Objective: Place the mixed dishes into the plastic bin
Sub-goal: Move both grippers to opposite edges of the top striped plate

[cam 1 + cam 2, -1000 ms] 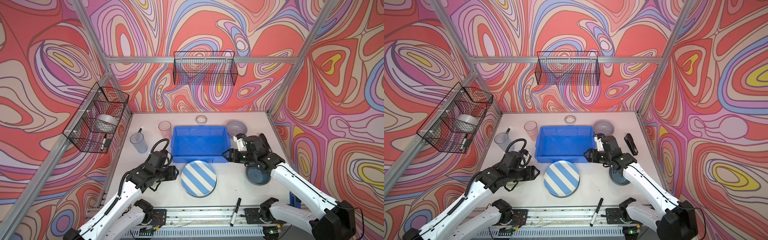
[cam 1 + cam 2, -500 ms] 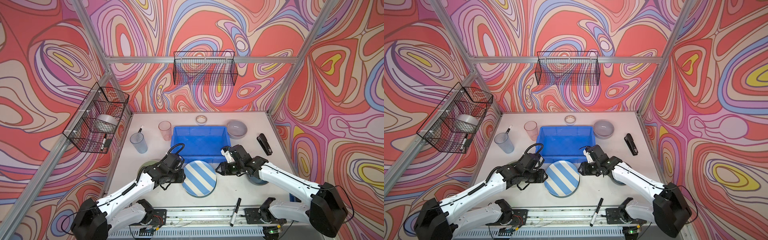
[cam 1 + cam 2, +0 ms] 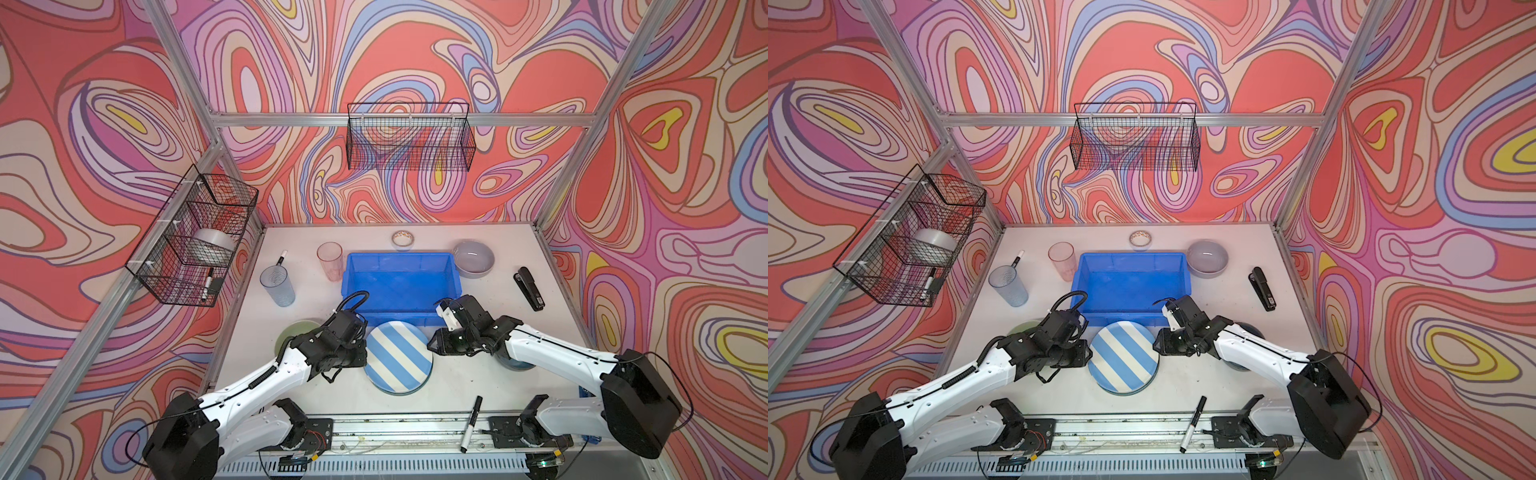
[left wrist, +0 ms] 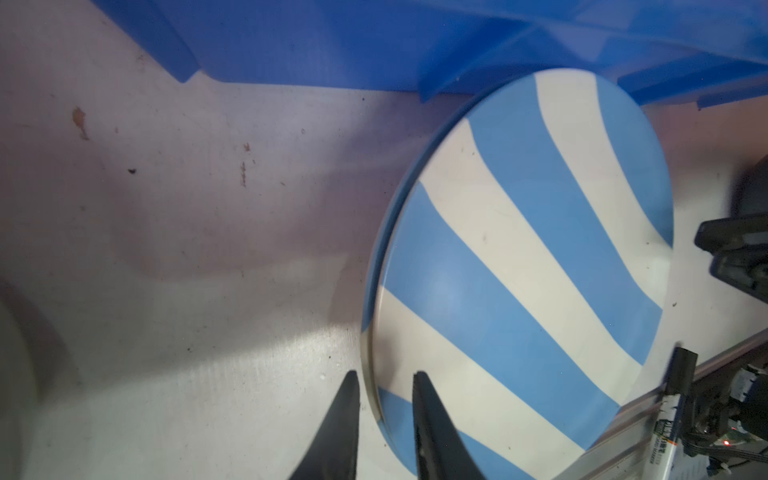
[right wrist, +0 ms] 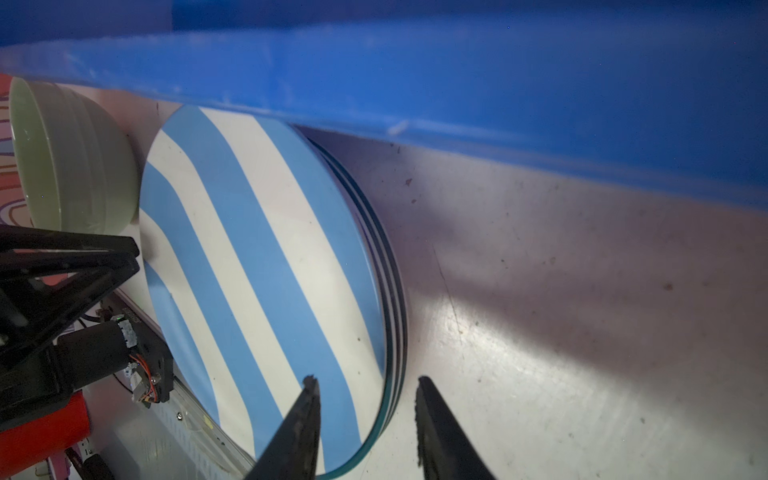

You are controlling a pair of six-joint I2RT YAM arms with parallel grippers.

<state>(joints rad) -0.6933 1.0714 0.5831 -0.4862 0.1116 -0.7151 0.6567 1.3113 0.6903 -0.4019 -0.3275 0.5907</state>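
Observation:
The blue-and-white striped plate [image 3: 399, 359] [image 3: 1124, 359] tops a stack of plates in front of the blue plastic bin [image 3: 399, 286] [image 3: 1129, 282]. My left gripper [image 3: 365, 358] [image 4: 384, 374] sits low at the plate's left edge. Its jaws are narrowly open astride the rim [image 4: 368, 332]. At the right edge my right gripper [image 3: 430, 345] [image 5: 365, 378] is open around the stack's dark rims [image 5: 399, 291]. A pale green bowl [image 3: 293, 332] is behind the left arm. The right arm partly covers a dark blue bowl [image 3: 1252, 330]. Lavender bowl [image 3: 473, 259], pink tumbler [image 3: 330, 261] and bluish tumbler [image 3: 277, 286] stand near the bin.
A tape roll [image 3: 403, 238] lies behind the bin, and a black stapler [image 3: 528, 289] lies to the right. One marker [image 3: 471, 424] rests on the front rail, another [image 3: 281, 257] near the tumblers. Wire baskets hang on the back wall [image 3: 409, 137] and left wall [image 3: 191, 237].
Both arms have swung inward and down to opposite edges of the striped plate. Both pairs of jaws have narrowed around its rim. The plate has not moved.

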